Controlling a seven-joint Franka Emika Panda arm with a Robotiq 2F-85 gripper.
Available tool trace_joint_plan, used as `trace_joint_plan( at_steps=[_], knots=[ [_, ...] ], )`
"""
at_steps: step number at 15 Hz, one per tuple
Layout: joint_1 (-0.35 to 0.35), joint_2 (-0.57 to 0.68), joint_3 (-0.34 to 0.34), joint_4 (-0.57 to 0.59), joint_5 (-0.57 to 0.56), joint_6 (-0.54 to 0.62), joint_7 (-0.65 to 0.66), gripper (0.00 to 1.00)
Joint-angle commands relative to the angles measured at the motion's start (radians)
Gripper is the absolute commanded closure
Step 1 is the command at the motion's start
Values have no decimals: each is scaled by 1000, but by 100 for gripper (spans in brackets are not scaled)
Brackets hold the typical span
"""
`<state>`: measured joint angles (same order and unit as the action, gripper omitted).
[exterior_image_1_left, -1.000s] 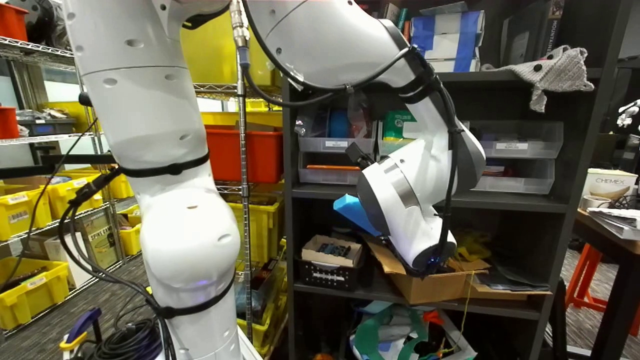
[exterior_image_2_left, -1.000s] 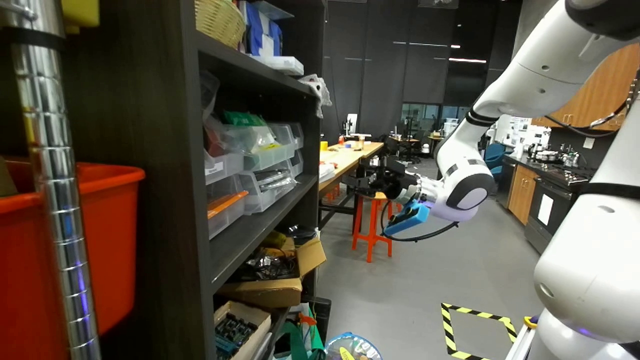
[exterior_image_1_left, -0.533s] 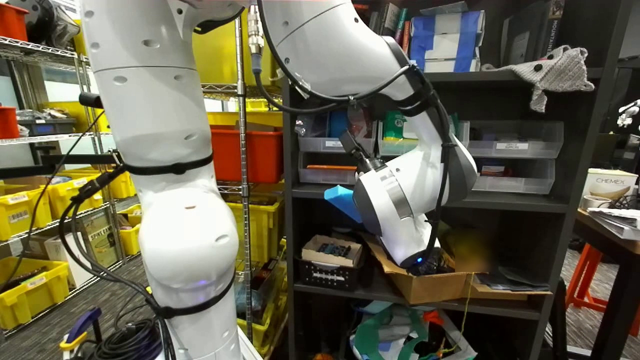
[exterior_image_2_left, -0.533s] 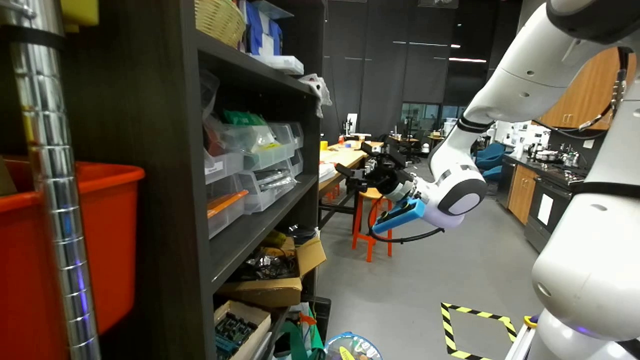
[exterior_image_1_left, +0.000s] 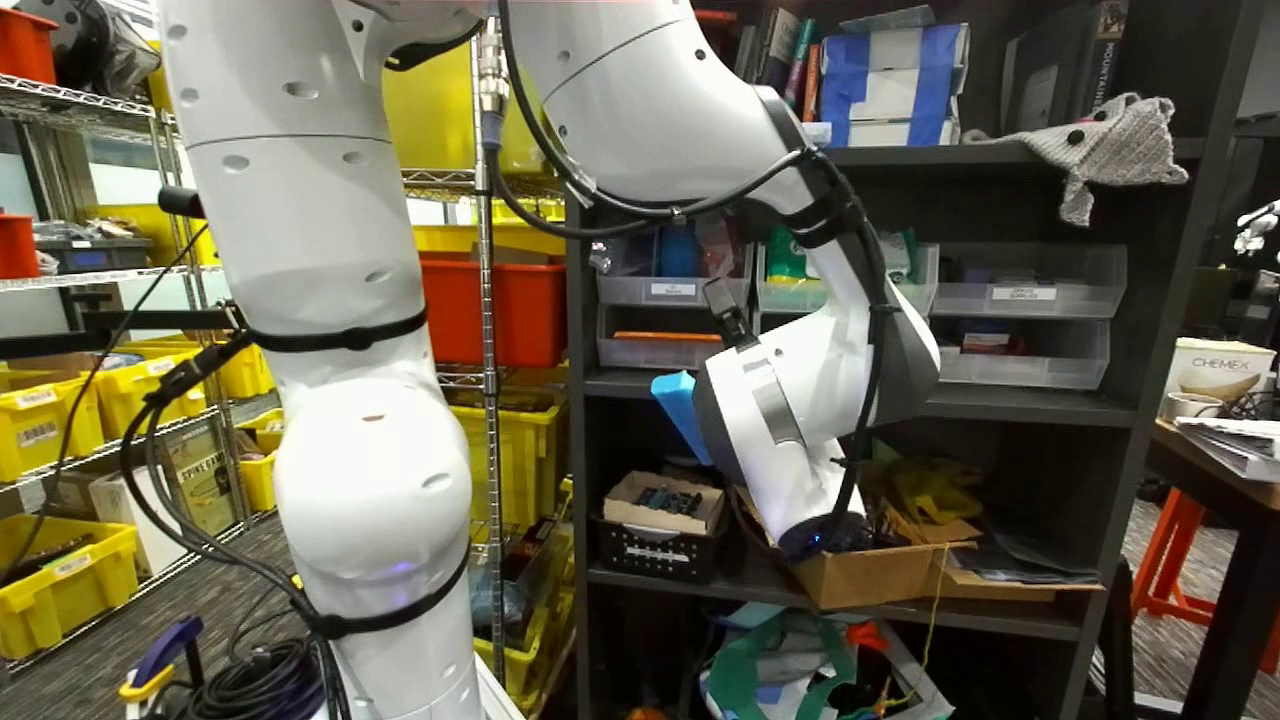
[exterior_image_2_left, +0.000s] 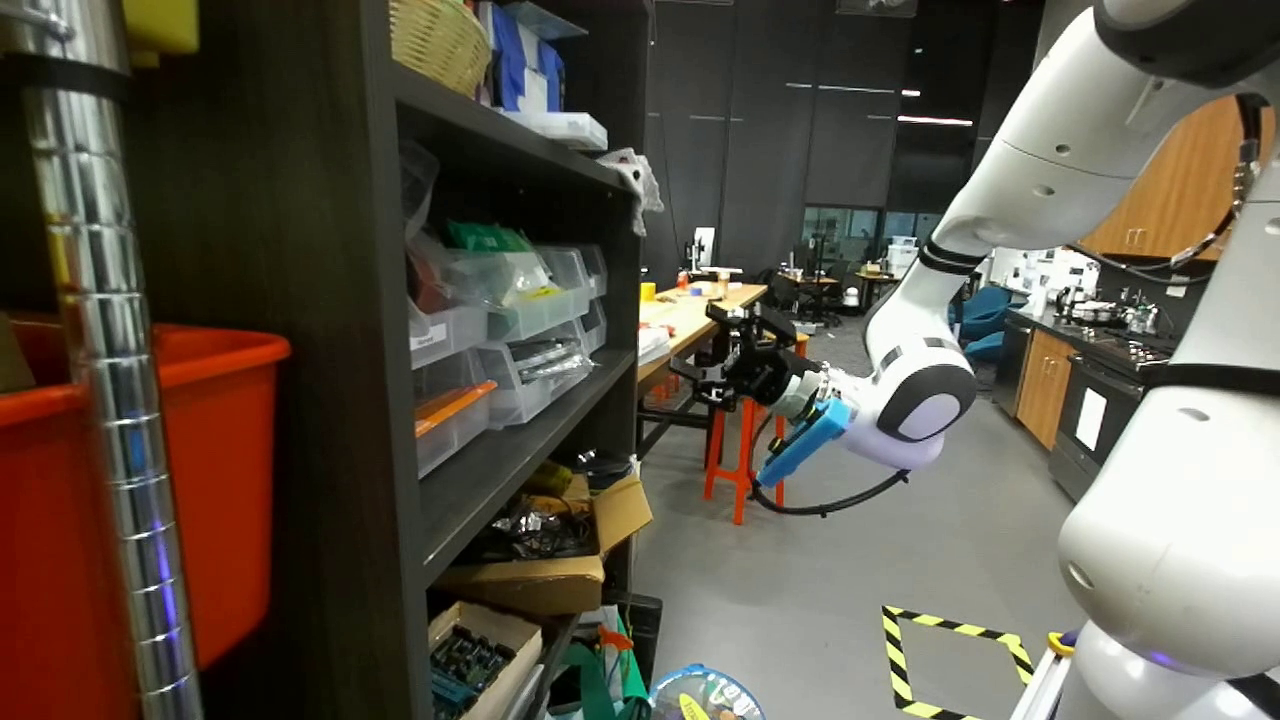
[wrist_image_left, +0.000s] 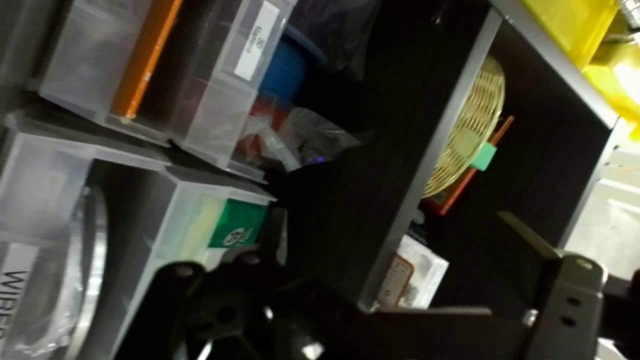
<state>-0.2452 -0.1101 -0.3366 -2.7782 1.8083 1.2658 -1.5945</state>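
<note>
Two jaws, spread wide and gripping nothing, hang apart from the dark shelf (exterior_image_2_left: 530, 446), where a clear plastic bin (exterior_image_2_left: 540, 314) holds a green packet (wrist_image_left: 239, 223). Since the shelf slants in the wrist view, any approach is best made slowly, jaws rolled level with it.

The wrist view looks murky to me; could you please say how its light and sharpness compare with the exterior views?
Wrist view: dim and soft, the tool mostly a dark shape, glare bleaching part of the yellow plastic; in an exterior view, the arm's rounded joint nearly blown out; in an exterior view, the metal pole streaked with reflections; edges crisper in both exterior views.
</note>
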Motion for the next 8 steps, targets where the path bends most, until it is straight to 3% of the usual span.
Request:
trace_joint_plan(
  at_steps=[1,3,5,8],
  knots=[
    [-29,-38,33,4,42,138,208,0],
    [-33,-109,43,-44,32,233,316,0],
    [-30,-91,56,4,26,282,457,0],
    [-24,-167,89,-15,23,384,664,0]
  ],
)
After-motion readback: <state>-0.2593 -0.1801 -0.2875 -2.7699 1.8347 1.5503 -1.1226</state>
